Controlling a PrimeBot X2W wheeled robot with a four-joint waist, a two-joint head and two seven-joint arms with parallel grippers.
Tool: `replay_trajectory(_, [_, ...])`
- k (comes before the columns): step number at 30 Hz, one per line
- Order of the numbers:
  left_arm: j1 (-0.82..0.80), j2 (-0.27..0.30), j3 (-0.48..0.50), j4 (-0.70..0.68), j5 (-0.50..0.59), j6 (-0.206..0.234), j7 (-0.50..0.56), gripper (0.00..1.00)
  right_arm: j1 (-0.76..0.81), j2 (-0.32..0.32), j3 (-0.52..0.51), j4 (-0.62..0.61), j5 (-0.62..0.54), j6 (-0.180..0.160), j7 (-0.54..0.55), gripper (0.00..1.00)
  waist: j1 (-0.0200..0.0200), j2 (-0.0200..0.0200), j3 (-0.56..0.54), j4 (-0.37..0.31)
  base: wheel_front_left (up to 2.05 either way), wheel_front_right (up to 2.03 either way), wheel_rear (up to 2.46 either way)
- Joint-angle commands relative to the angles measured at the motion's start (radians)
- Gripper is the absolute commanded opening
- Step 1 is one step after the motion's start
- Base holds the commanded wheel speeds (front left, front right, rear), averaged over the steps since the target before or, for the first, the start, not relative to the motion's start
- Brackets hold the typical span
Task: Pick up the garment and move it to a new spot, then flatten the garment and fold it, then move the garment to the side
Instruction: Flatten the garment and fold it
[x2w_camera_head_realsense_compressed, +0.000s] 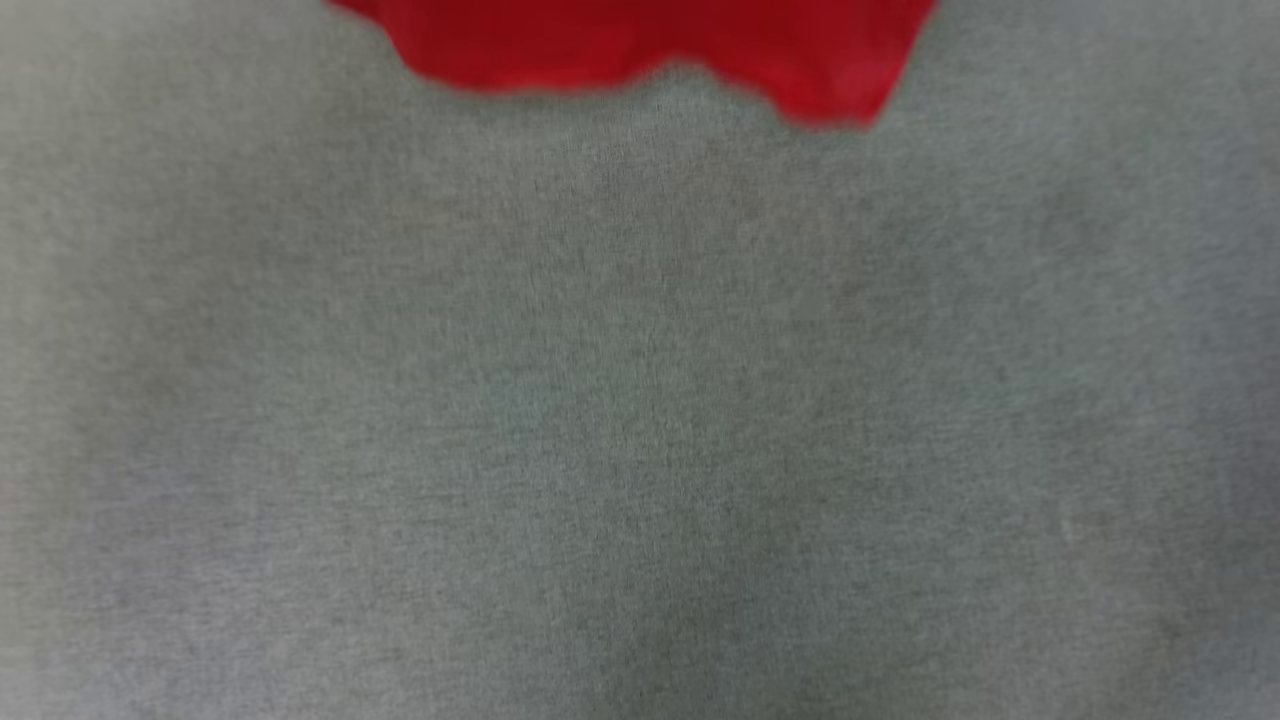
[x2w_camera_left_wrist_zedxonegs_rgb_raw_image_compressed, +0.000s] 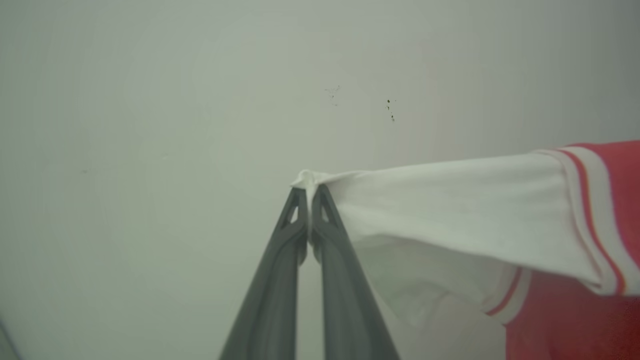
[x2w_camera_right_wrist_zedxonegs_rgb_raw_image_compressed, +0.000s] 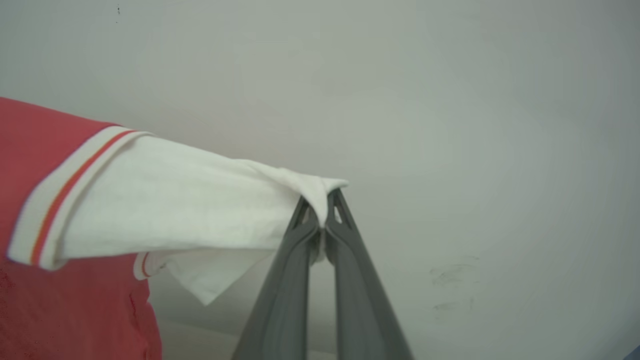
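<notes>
The garment (x2w_camera_head_realsense_compressed: 640, 45) is a red jersey with white sleeves and red-and-white striped trim; its red lower edge shows blurred at the top of the head view. In the left wrist view my left gripper (x2w_camera_left_wrist_zedxonegs_rgb_raw_image_compressed: 310, 192) is shut on the tip of a white sleeve of the garment (x2w_camera_left_wrist_zedxonegs_rgb_raw_image_compressed: 450, 210), which stretches off to the right toward the red body. In the right wrist view my right gripper (x2w_camera_right_wrist_zedxonegs_rgb_raw_image_compressed: 324, 200) is shut on the tip of the other white sleeve of the garment (x2w_camera_right_wrist_zedxonegs_rgb_raw_image_compressed: 190, 205), stretched to the left. The lettering is hidden.
A grey cloth-covered surface (x2w_camera_head_realsense_compressed: 640, 420) spreads below the garment in the head view. Behind both grippers lies a pale flat surface (x2w_camera_left_wrist_zedxonegs_rgb_raw_image_compressed: 175, 125) with a few small dark specks (x2w_camera_left_wrist_zedxonegs_rgb_raw_image_compressed: 390, 110) and faint scuffs (x2w_camera_right_wrist_zedxonegs_rgb_raw_image_compressed: 450, 280).
</notes>
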Motion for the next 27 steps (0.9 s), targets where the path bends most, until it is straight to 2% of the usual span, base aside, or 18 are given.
replay_trajectory(1, [-0.093,-0.015,-0.013,0.059,0.019,-0.002,-0.038,0.0,-0.074,0.003,0.009,0.046,-0.038,-0.001,-0.048,0.0,-0.0002,0.0,0.105,0.003,0.0,0.0,0.0])
replay_trajectory(6, [-0.293,-0.075,-0.066,0.239,0.07,0.0,-0.158,0.0,-0.251,0.021,0.041,0.19,-0.149,-0.001,-0.199,0.0,-0.0002,0.0,0.194,0.017,0.0,0.0,0.0])
replay_trajectory(12, [-0.37,-0.14,-0.114,0.403,0.086,-0.014,-0.262,0.0,-0.341,0.078,0.021,0.352,-0.252,-0.001,-0.357,0.0,-0.0002,0.0,0.245,0.055,0.0,0.0,0.0])
replay_trajectory(16, [-0.301,-0.175,-0.139,0.472,0.083,-0.024,-0.337,0.0,-0.296,0.11,0.036,0.421,-0.267,-0.001,-0.408,0.0,-0.0002,0.0,0.244,0.072,0.0,0.0,0.0])
replay_trajectory(19, [-0.229,-0.201,-0.151,0.51,0.068,-0.03,-0.383,0.0,-0.237,0.109,0.066,0.451,-0.279,-0.001,-0.431,0.0,-0.0002,0.0,0.226,0.089,0.0,0.0,0.0])
replay_trajectory(23, [-0.091,-0.233,-0.163,0.563,0.055,-0.021,-0.445,0.0,-0.132,0.104,0.075,0.48,-0.259,-0.001,-0.451,0.0,-0.0002,0.0,0.182,0.11,0.0,0.0,0.0])
replay_trajectory(27, [0.056,-0.242,-0.164,0.606,0.05,-0.006,-0.494,0.0,0.002,0.104,0.088,0.501,-0.223,-0.001,-0.443,0.0,-0.0002,0.0,0.114,0.118,0.0,0.0,0.0])
